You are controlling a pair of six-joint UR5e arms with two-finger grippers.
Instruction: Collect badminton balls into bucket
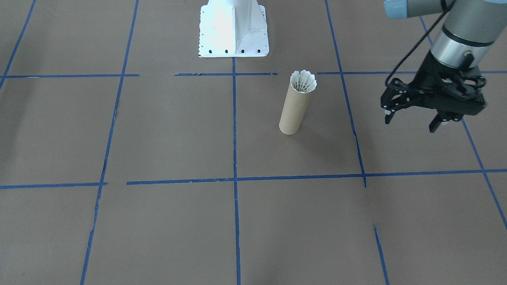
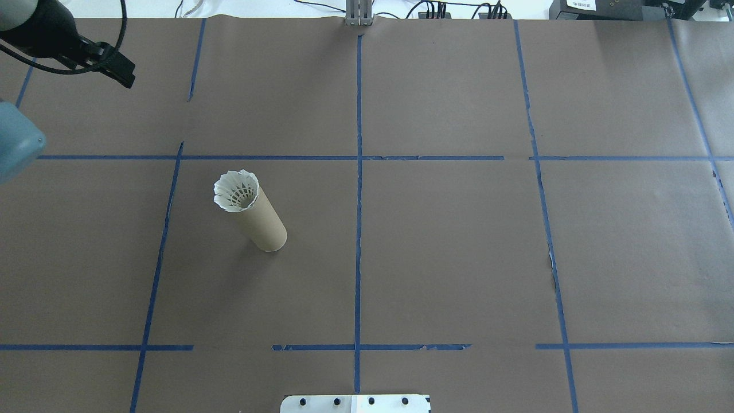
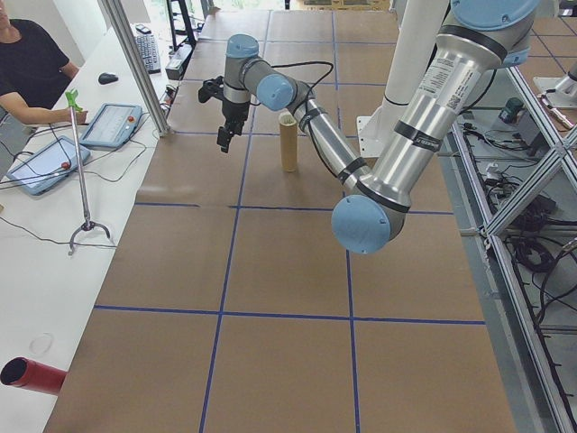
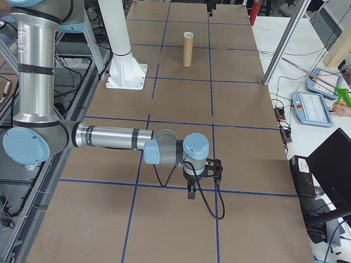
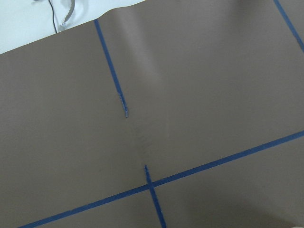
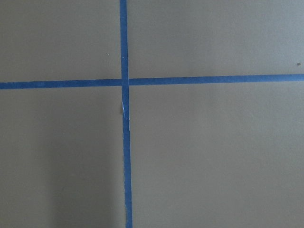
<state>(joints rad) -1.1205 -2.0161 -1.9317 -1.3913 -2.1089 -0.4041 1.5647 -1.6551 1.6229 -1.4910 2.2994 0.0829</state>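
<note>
White feathers of the shuttlecock [image 1: 303, 82] were left proud of the tube [image 1: 293, 111], well apart from the empty, wide-spread left tool [image 1: 414, 122].

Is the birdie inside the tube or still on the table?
Inside. The shuttlecock's white feathers poke out of the top of the upright cardboard tube.

Brown paper-covered table [image 2: 459, 258] gridded with blue tape [image 2: 358, 229], white side desk [image 3: 36, 262] bearing tablets [image 3: 45, 167].
</note>
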